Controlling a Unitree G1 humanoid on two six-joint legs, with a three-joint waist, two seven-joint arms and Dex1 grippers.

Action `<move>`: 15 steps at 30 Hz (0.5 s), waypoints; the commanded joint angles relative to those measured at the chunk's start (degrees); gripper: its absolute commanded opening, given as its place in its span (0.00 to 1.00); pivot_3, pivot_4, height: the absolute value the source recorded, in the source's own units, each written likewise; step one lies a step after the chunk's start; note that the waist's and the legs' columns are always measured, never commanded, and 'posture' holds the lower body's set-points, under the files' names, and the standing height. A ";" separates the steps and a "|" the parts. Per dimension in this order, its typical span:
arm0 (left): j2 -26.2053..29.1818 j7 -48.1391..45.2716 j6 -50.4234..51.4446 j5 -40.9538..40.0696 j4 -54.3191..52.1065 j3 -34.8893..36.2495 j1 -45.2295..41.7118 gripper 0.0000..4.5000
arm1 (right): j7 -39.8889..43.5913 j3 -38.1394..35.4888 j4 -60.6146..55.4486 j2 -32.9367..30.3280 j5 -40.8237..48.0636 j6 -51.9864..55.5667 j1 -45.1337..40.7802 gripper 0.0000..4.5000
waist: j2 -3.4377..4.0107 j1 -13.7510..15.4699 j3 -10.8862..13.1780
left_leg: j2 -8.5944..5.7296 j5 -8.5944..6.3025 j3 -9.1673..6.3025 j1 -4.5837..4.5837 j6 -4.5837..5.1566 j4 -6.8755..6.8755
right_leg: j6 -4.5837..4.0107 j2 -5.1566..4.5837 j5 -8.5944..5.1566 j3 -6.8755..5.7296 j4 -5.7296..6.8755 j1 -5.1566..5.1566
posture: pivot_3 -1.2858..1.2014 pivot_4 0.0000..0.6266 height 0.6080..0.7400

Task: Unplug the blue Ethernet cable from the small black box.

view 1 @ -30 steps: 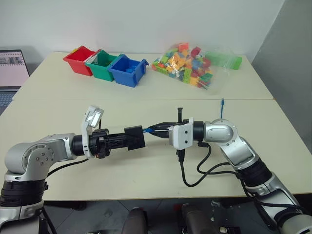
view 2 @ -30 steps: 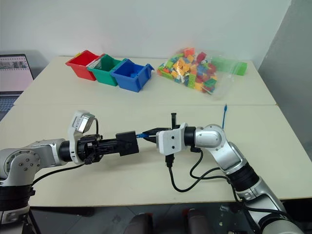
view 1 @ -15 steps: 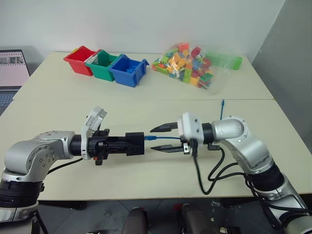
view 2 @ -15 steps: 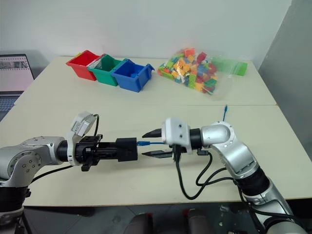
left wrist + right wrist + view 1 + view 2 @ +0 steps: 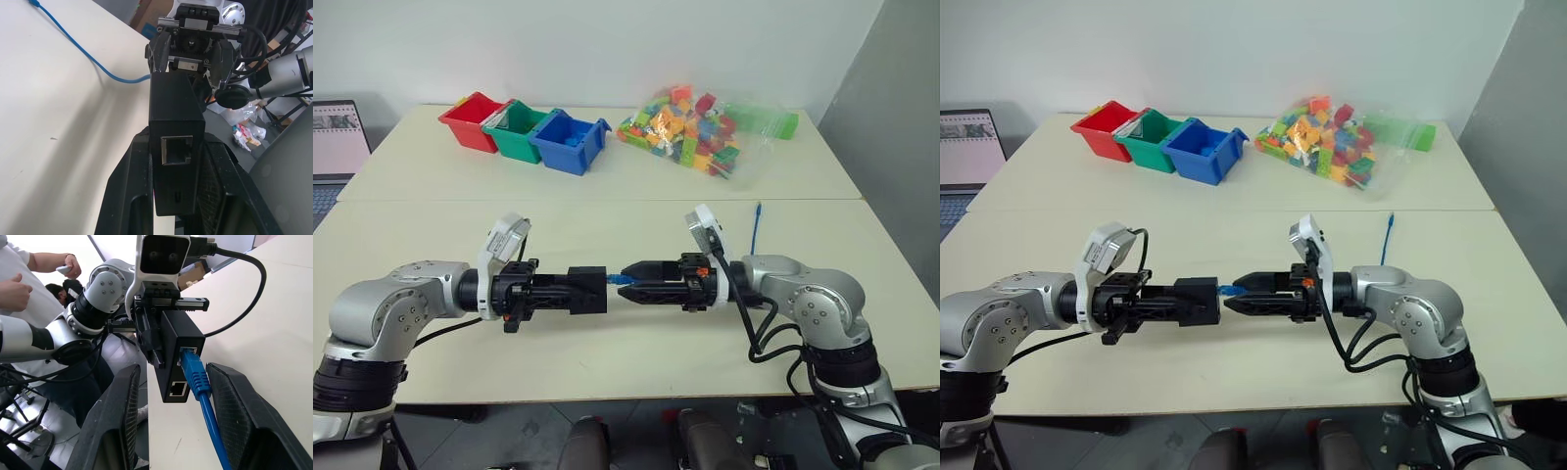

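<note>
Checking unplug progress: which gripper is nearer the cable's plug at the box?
Right. The right gripper has its open fingers on either side of the blue Ethernet cable at its plug. The left gripper is shut on the small black box, behind the port.

The left gripper (image 5: 570, 291), with two black fingers, points toward the right and is closed on the small matte-black plastic box (image 5: 586, 290), which it holds above the cream table (image 5: 607, 196). From the right side of this box comes the thin bright-blue Ethernet cable (image 5: 625, 279); its plug end sits at the box. The right gripper (image 5: 628, 281) points toward the left, and its fingertips are just beside the plug, one finger above the other with a small gap. The far end of the cable (image 5: 757, 223) lies on the table behind the right arm. At the back stand a red, a green and a blue plastic bin (image 5: 568, 142), and a clear bag of coloured toy bricks (image 5: 690, 125).
</note>
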 commanded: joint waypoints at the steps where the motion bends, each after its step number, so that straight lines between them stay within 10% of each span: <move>1: 0.07 0.14 0.08 -1.19 -0.49 1.84 -1.13 0.17 | -1.44 0.96 -0.84 1.54 0.13 -1.31 -0.17 0.50 | 0.00 -0.03 0.00 | 0.00 0.00 0.00 0.00 0.00 0.00 | 0.00 0.00 0.00 0.00 0.00 0.00 | 0.52 0.24 1.00; 15: 0.26 0.57 -0.14 -1.15 -2.19 1.75 -0.07 0.17 | -2.14 1.08 1.92 2.91 0.27 -1.75 -1.81 0.50 | 0.00 -0.10 0.00 | 0.00 0.00 0.00 -0.01 0.00 -0.01 | 0.01 0.00 -0.01 0.01 -0.01 0.00 | 0.52 0.24 1.00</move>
